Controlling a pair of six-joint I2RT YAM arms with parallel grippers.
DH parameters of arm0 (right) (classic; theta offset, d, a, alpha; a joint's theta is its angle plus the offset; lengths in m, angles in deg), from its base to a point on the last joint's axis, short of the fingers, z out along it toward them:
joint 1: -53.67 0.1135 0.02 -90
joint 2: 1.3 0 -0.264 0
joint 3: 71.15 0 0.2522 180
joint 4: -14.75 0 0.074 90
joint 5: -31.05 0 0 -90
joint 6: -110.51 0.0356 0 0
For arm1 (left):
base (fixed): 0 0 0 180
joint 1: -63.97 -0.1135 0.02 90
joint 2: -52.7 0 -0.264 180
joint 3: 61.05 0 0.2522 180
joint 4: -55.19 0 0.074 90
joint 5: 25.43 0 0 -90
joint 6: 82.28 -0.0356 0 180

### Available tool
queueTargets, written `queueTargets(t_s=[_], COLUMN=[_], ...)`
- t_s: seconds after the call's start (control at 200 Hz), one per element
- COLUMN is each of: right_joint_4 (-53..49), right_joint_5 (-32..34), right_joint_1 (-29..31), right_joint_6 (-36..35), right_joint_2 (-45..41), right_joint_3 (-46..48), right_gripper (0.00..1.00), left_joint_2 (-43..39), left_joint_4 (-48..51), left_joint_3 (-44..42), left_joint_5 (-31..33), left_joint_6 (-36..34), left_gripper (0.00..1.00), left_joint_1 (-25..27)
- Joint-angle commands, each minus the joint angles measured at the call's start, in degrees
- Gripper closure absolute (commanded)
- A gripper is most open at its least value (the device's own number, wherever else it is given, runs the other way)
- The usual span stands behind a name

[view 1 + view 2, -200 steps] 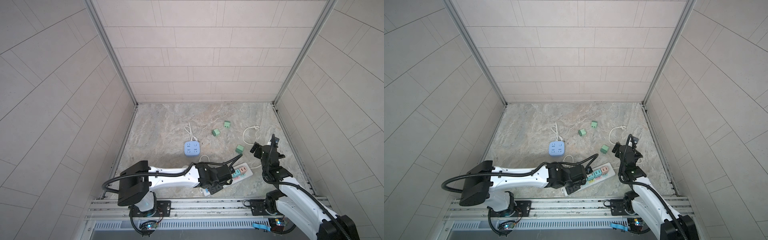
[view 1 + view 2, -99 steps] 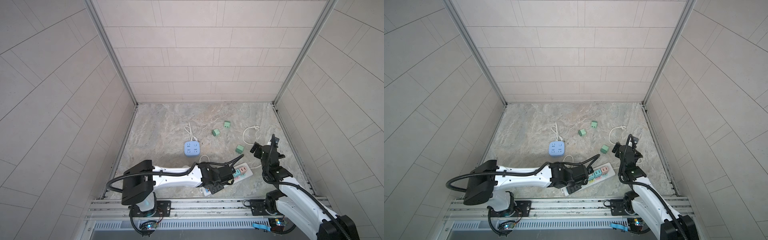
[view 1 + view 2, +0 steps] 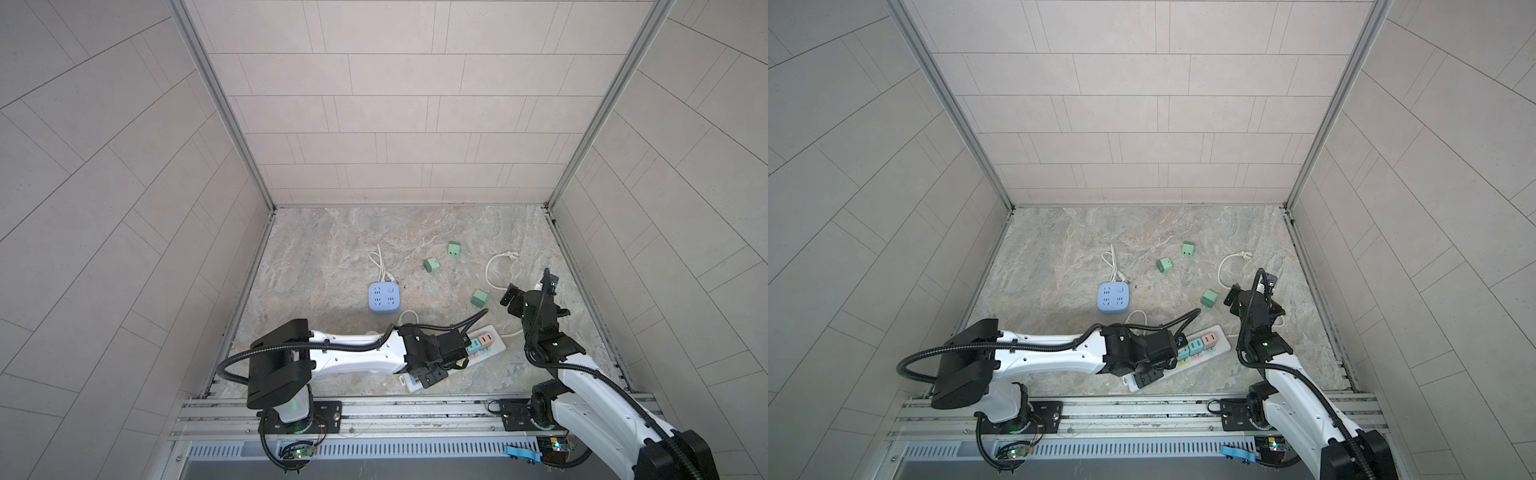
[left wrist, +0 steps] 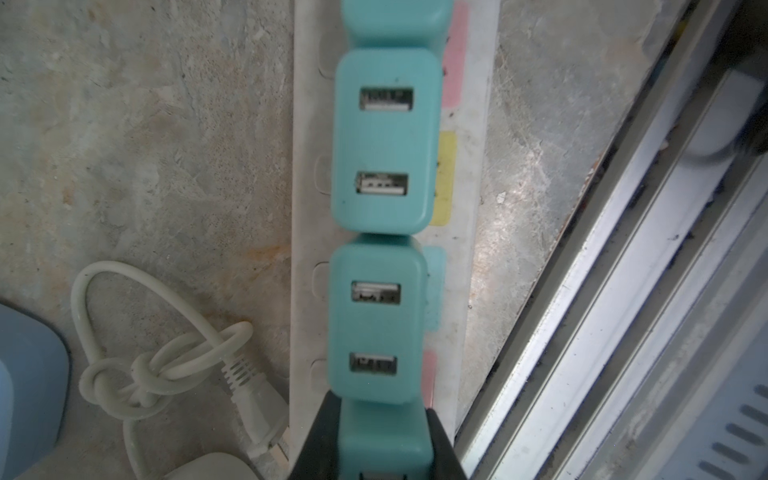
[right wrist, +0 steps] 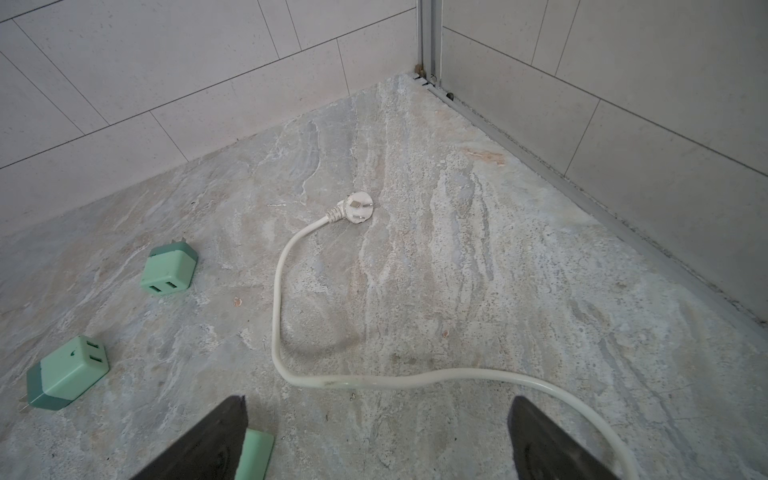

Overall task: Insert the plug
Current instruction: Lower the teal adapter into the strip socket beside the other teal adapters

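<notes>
**Left arm:** the left gripper (image 4: pixel 381 432) is clenched on a teal plug (image 4: pixel 384 451). This plug is held over the white power strip (image 4: pixel 305 216), just beside three teal adapters (image 4: pixel 386 141) already standing on the strip. Whether its prongs are fully seated cannot be told.

**Right arm:** the right gripper (image 5: pixel 378 401) is spread wide and empty, above the floor near the strip's pink-adapter end.

**Floor:** a loose green plug (image 3: pixel 478 297) is noted near that same end.

Mottled grey-beige stone floor (image 3: pixel 332 249), evenly lit. Pale rectangular-tiled walls (image 3: pixel 395 104) enclose it on three sides. Aluminium corner posts (image 3: pixel 223 104) rise from its far corners.
</notes>
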Motion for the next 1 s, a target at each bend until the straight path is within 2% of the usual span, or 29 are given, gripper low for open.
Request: queueTargets(t_s=[0.0,0.56,0.866,0.996], right_joint_4=[-0.2,-0.3,-0.3,-0.4], right_joint_5=[0.6,0.6,0.5,0.5], right_joint_1=[-0.3,-0.3,-0.3,-0.3], right_joint_6=[0.6,0.6,0.7,0.7], right_joint_2=[-0.1,0.0,0.0,0.1], right_joint_3=[-0.1,-0.2,-0.2,-0.1], right_gripper=[0.00,0.00,0.00,0.00], left_joint_2=[2.2,8.4,3.6,5.7], left_joint_4=[-1.2,-6.4,-15.2,-12.3], left_joint_3=[-0.8,-4.0,-11.1,-8.8], left_joint_5=[-0.2,-5.5,-16.2,-13.7], left_joint_6=[-0.6,-2.5,-3.9,-3.6], left_gripper=[1.00,1.00,1.00,1.00], left_joint_1=[-1.5,-2.6,-6.8,-6.3])
